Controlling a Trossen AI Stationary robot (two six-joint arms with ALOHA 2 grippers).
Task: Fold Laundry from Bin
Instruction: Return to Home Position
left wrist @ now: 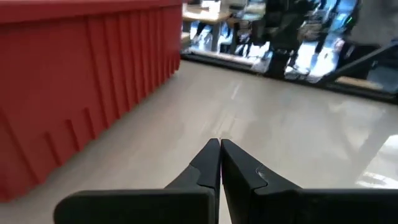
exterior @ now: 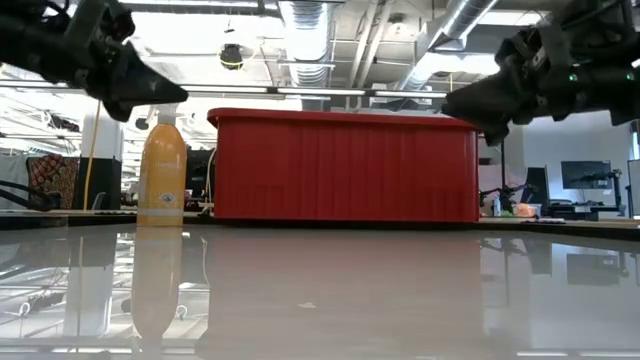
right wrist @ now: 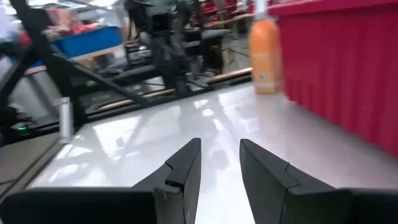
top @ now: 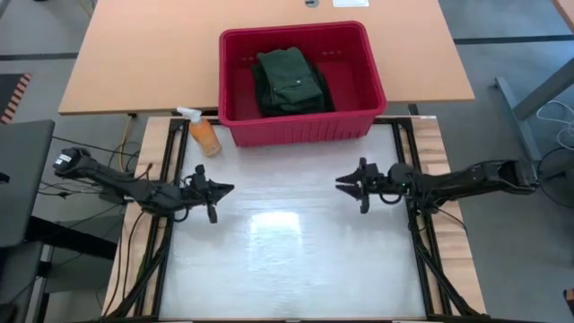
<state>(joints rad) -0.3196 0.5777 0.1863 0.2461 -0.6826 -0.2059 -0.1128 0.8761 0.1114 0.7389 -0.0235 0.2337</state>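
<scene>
1. The laundry [top: 289, 81], a folded dark green cloth garment lying on black cloth, sits inside the red rectangular plastic bin [top: 296, 126] with ribbed sides, at the far side of the pale glossy bench [top: 287, 260]. In the high view nothing hangs over the rim, so the pile itself looks safe unless the bin is knocked.
2. The left tool [top: 230, 188] hovers above the bench, left of centre. Its fingers are pressed together and it holds nothing. The small orange plastic spray bottle [top: 204, 135] stands just beside the bin's left front corner, near this arm. A wide or forward sweep on the way back could tip it.
3. The right tool [top: 341, 184] hovers right of centre, empty, with its fingers only narrowly parted. It points straight at the left tool, with bare bench between them. Any inward drift by either arm risks the tips meeting, so I judge that the retreat should go outward.
4. Both tools are near the bin's front wall. A lunge toward it could shove the bin along the bench.
5. A dip while pulling back could scrape a fingertip on the glossy bench top.
</scene>
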